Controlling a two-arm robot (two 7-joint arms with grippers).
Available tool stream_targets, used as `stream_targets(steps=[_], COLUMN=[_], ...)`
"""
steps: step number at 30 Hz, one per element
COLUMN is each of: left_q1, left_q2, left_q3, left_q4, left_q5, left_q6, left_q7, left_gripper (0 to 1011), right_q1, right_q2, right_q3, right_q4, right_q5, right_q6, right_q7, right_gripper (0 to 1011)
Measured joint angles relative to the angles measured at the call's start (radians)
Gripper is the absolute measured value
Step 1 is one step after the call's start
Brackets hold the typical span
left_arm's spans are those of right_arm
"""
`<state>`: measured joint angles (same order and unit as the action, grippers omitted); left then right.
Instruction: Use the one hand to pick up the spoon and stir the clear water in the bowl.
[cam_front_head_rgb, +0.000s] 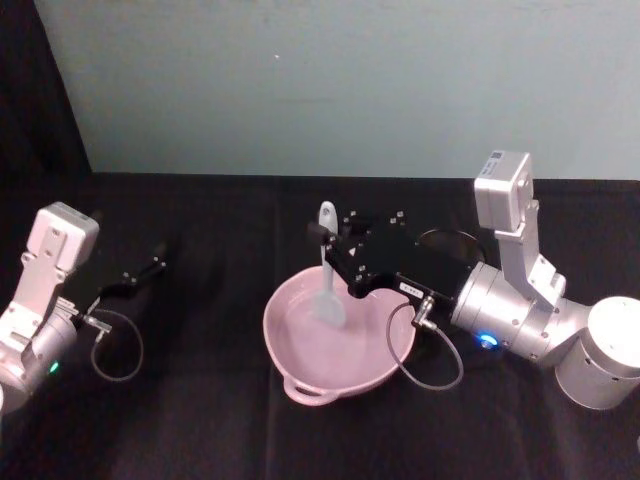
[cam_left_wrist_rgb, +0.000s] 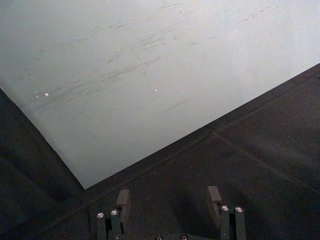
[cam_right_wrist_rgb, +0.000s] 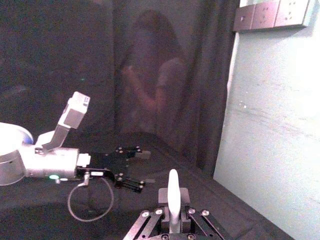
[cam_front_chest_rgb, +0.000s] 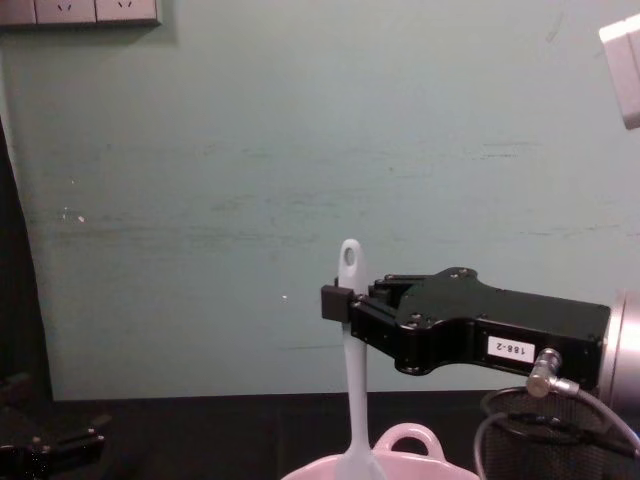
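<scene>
Backed by a pale teal wall (cam_front_head_rgb: 350, 80), matte, scuffed with long faint streaks and dotted with a few white specks. Met at its foot by a table (cam_front_head_rgb: 200, 420) under black cloth, along one straight seam. Closed off at the wall's left end by a black curtain (cam_right_wrist_rgb: 60, 50), hung in soft vertical folds and partly sheer. Fitted with a row of white sockets (cam_front_chest_rgb: 95, 10) high on the wall, close to the curtain. Lit softly and evenly, without hard shadows on wall or cloth.
</scene>
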<state>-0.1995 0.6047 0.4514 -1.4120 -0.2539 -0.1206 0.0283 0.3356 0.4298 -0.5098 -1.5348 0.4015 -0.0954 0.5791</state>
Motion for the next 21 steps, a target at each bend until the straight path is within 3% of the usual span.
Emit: stream_targets(steps=[11,21], left_q1=[0.0,0.0], left_q2=[0.0,0.0], left_q3=[0.0,0.0], left_q4=[0.0,0.0], left_q5=[0.0,0.0], left_q6=[0.0,0.0], left_q7=[0.0,0.0], left_gripper=[1005,1005], right_q1=[0.0,0.058], right_q2=[-0.015,-0.089], right_q3=[-0.019,-0.026], right_q4=[0.006,0.147], right_q5=[0.02,0.067], right_q6=[0.028,0.023], right_q7=[0.012,0.025], right_gripper=[116,116])
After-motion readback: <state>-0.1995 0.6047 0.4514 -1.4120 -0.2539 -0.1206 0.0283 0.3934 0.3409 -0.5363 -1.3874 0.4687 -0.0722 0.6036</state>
